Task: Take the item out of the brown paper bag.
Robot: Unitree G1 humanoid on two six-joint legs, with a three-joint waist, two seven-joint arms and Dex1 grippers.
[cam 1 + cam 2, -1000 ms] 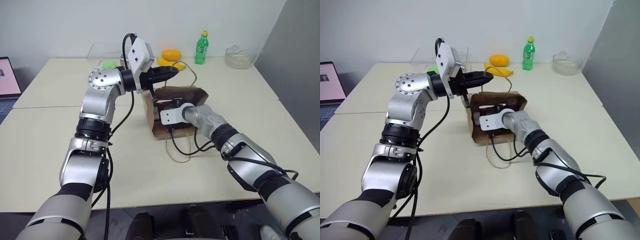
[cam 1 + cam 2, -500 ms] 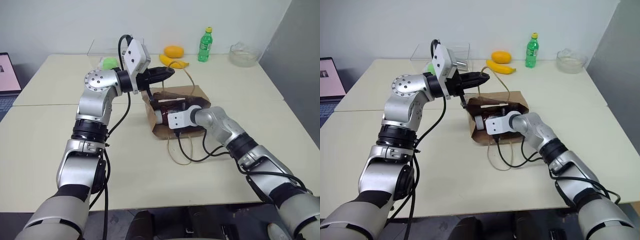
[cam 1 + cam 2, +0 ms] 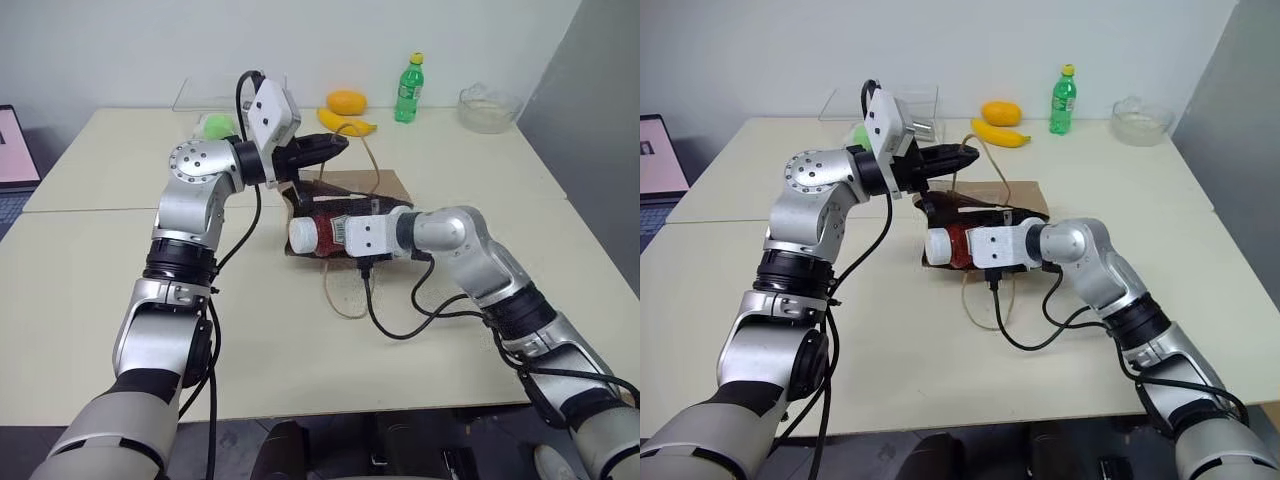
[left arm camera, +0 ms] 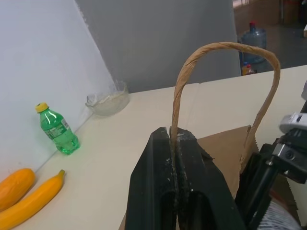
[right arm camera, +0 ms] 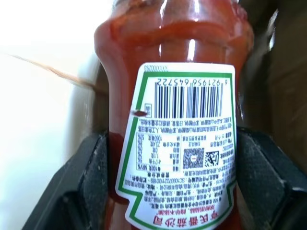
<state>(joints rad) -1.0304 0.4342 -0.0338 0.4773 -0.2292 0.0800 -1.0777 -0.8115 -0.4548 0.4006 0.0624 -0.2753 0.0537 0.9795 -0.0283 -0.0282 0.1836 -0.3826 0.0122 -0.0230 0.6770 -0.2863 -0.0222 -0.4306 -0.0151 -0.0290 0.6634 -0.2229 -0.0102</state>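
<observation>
The brown paper bag (image 3: 365, 187) stands upright mid-table, mouth facing up. My left gripper (image 4: 175, 140) is shut on its upper loop handle (image 4: 225, 46), holding it up above the bag. The item, a red bottle (image 3: 318, 234) with a white cap and a pale label (image 5: 180, 143), lies level at the bag's mouth with its capped end sticking out. My right gripper (image 3: 332, 233) is shut on the bottle's body, with black fingers (image 5: 81, 184) on both sides of the label.
A green soda bottle (image 3: 405, 90), an orange fruit (image 3: 345, 101), a banana (image 3: 347, 124) and a glass bowl (image 3: 487, 108) stand along the far edge. A clear box (image 3: 205, 100) is far left. The bag's other handle (image 3: 343, 292) lies on the table, and a black cable hangs from my right arm.
My right gripper has drawn back out of the bag, bringing the red bottle to the mouth. The bag has sagged lower. The left gripper has stayed put on the handle.
</observation>
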